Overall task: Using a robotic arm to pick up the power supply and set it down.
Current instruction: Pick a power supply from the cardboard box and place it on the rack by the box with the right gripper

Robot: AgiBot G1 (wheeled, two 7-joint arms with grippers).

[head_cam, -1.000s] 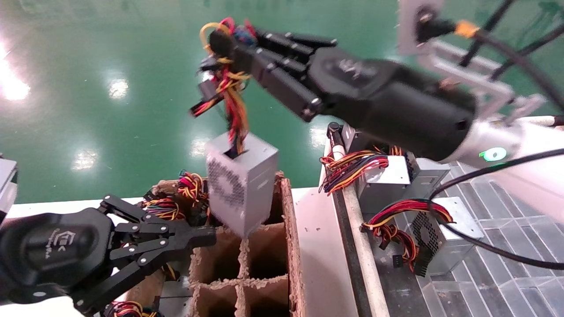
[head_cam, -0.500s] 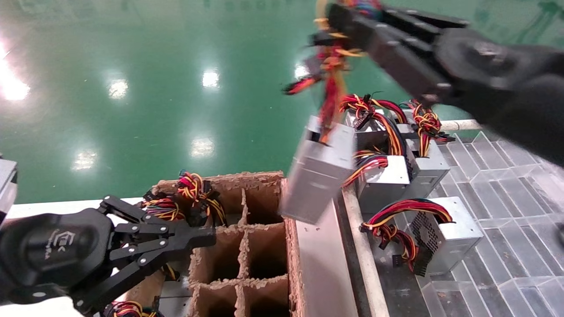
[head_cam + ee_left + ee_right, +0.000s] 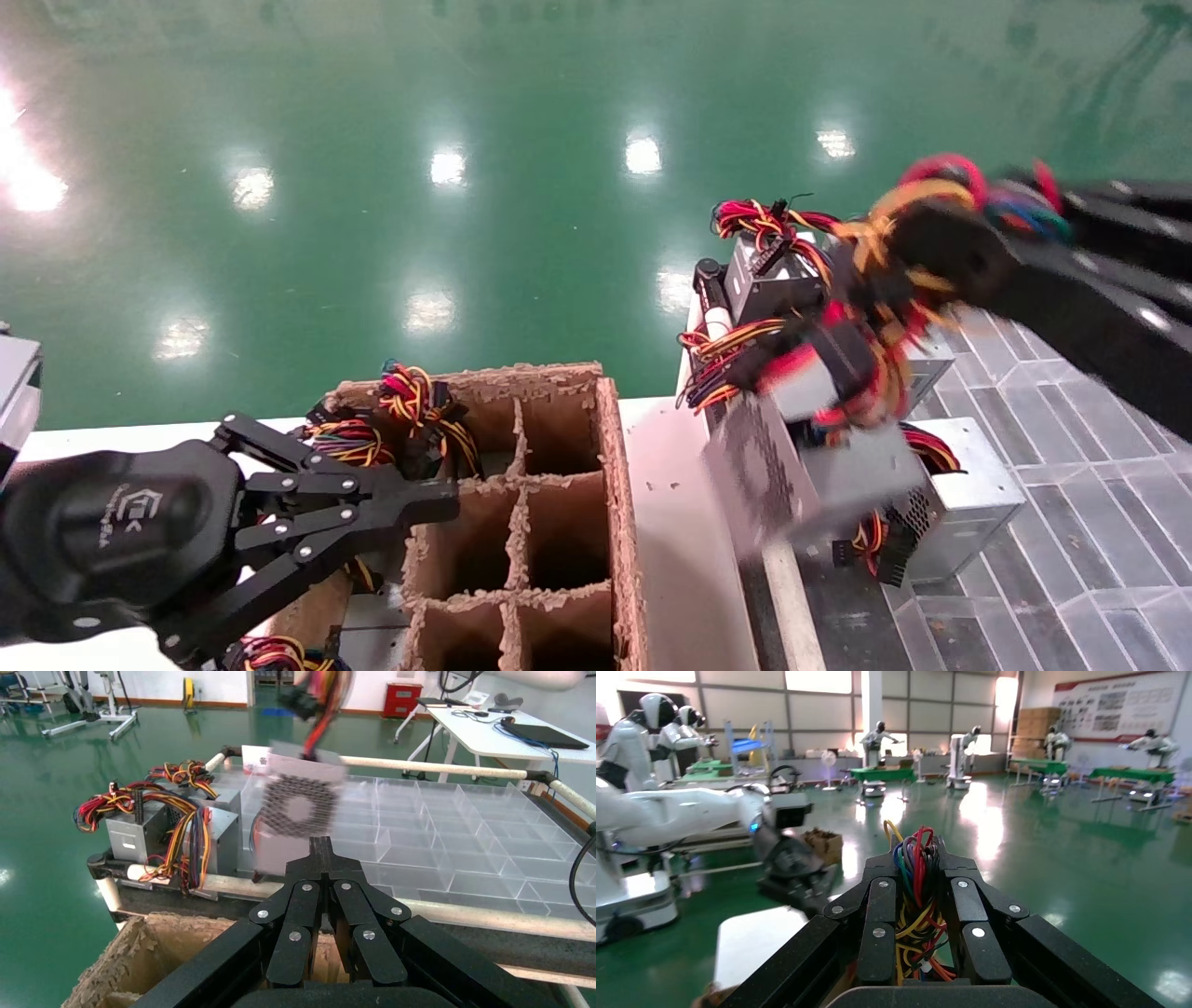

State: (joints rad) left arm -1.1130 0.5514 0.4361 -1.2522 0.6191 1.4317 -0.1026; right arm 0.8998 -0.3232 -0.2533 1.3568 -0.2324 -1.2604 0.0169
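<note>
The power supply point(image 3: 829, 475), a light silver box with a perforated face, hangs tilted and blurred from its red, yellow and orange wires point(image 3: 875, 363). It is over the near rail of the right-hand table, in front of other units. My right gripper point(image 3: 941, 247) is shut on the wire bundle point(image 3: 918, 860) above it. In the left wrist view the box point(image 3: 299, 811) hangs just beyond my left gripper point(image 3: 320, 846). My left gripper point(image 3: 442, 499) is shut and empty, parked low at the left beside the cardboard crate.
A cardboard crate point(image 3: 615, 485) with divider cells stands front centre, with wired units point(image 3: 410, 401) in its far-left cells. Darker grey units point(image 3: 773, 280) and a silver one point(image 3: 978, 494) sit on the right table. Clear plastic tray compartments point(image 3: 1071, 522) lie beyond them, and the green floor lies behind.
My right gripper swung from above the crate to the right, carrying the power supply by its wires. The box now hangs over the right table's rail. The left arm stayed still.
</note>
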